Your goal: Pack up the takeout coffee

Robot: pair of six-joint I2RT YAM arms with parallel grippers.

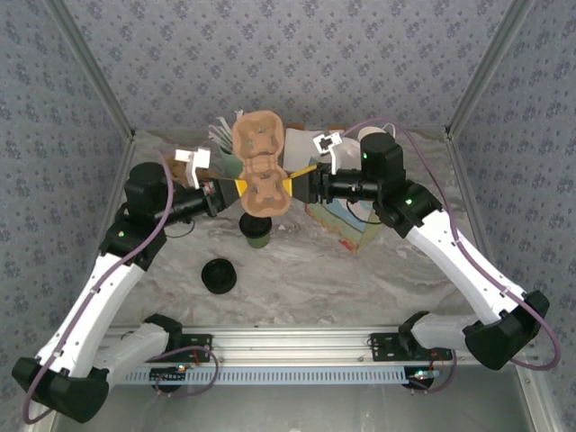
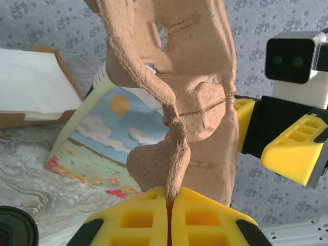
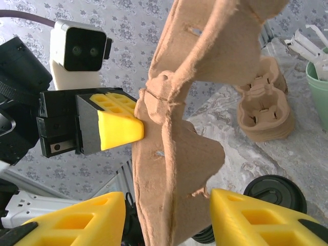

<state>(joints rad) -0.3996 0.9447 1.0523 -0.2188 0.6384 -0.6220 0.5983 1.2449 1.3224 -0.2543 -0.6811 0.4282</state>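
At the back of the grey marbled table (image 1: 360, 288) sits a shallow brown cardboard box of white paper napkins (image 2: 31, 87). Beside it is a pale mint cup filled with white sticks (image 3: 320, 87), with a stack of brown pulp trays (image 3: 264, 110) just next to that cup.

The left gripper (image 1: 232, 190) hangs above the table, left of centre. Its yellow fingers (image 2: 138, 220) are pressed together on a thin edge of a brown moulded-pulp cup carrier (image 1: 261, 166). The carrier is held up in the air between the two arms.

Below the carrier is the takeout coffee, a small green paper cup with a black round lid (image 1: 256, 232). It stands on the table near the middle, clear of both grippers. A black round lid-shaped object (image 1: 219, 275) lies nearer and a little left of it, apart from the cup.

The right gripper (image 1: 292, 185) meets the carrier from the right. Its fingers are spread, one on each side of the pulp wall. In the right wrist view a gap shows between one pad and the pulp, so it is not clamping.

Under this gripper sits a paper bag printed with blue sky, a yellow sun and flowers (image 1: 346, 225), right of the coffee and apart from it. At the far right, cream paper cups (image 1: 369, 135) stand partly hidden behind the right arm
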